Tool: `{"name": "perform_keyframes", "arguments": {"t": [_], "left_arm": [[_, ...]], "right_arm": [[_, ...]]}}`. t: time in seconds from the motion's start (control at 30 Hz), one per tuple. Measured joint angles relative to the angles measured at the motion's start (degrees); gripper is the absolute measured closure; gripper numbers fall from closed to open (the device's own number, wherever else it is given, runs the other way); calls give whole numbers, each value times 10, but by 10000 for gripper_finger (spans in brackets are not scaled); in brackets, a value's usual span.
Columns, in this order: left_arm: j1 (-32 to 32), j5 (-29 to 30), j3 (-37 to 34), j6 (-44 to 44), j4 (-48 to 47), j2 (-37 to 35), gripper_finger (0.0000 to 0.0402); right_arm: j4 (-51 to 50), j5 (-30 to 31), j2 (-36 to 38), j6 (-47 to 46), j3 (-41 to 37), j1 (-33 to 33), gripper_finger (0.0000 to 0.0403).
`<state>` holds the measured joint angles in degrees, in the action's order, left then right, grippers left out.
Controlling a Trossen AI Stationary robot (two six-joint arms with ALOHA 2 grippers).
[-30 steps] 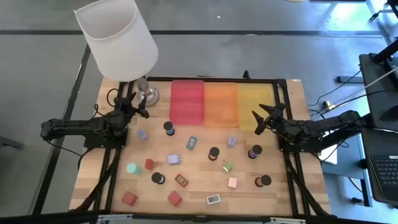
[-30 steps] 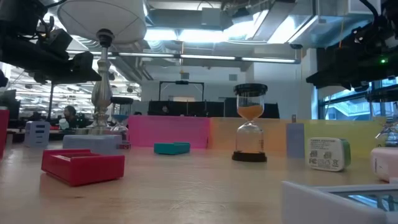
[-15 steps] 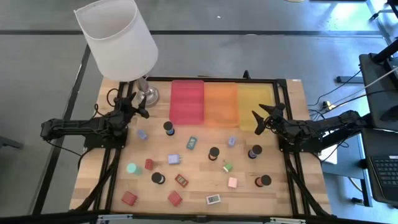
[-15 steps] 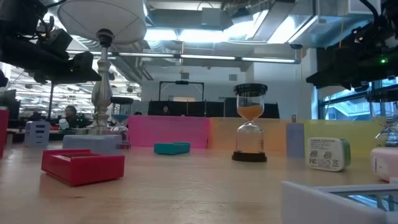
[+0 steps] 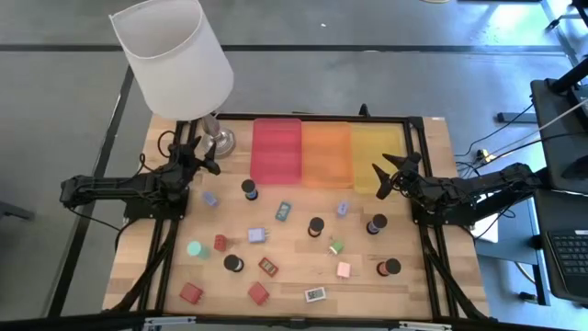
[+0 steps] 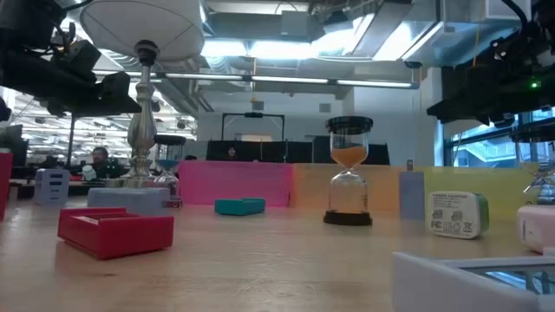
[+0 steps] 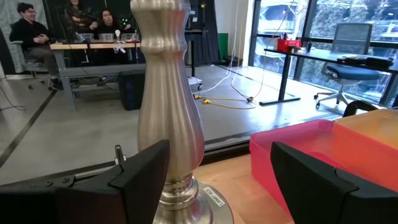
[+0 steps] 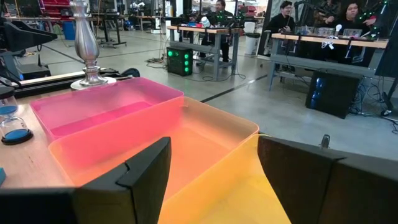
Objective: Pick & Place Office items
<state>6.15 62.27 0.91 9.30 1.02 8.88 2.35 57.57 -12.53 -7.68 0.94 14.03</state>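
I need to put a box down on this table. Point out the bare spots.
Bare wood: the far right corner beside the yellow tray, and the left edge between the lamp and the green-topped cylinder. The near right corner past the black-topped cylinder is free too. The middle is crowded with small pieces; all three trays look empty.

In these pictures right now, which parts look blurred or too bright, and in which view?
Low view: the nearest pale object at the bottom right is out of focus, while the hourglass is sharp, and the ceiling lights glare. Left wrist view: the lamp stem is close and soft, and the windows behind are overexposed. High view: even light, with the lamp shade very bright.
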Motion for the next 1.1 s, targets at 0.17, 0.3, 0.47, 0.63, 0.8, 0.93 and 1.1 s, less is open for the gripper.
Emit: {"name": "perform_keyframes", "arguments": {"t": [0.17, 0.3, 0.47, 0.63, 0.8, 0.93, 1.1], "left_arm": [[0, 0, 0, 0, 0, 0, 125], [0, -4, 0, 0, 0, 0, 125], [0, -5, 0, 0, 0, 0, 125], [0, -6, 0, 0, 0, 0, 125], [0, -6, 0, 0, 0, 0, 125], [0, -6, 0, 0, 0, 0, 125], [0, -6, 0, 0, 0, 0, 125]], "right_arm": [[0, -1, 0, 0, 0, 0, 158], [0, -1, 0, 0, 0, 0, 158], [14, -34, 0, -82, 0, 0, 158], [28, -78, 0, -294, 0, 0, 158], [42, 26, 0, -433, 0, 0, 158], [41, 159, 0, -447, 0, 0, 158], [43, 301, 0, -398, 0, 0, 158]]}}
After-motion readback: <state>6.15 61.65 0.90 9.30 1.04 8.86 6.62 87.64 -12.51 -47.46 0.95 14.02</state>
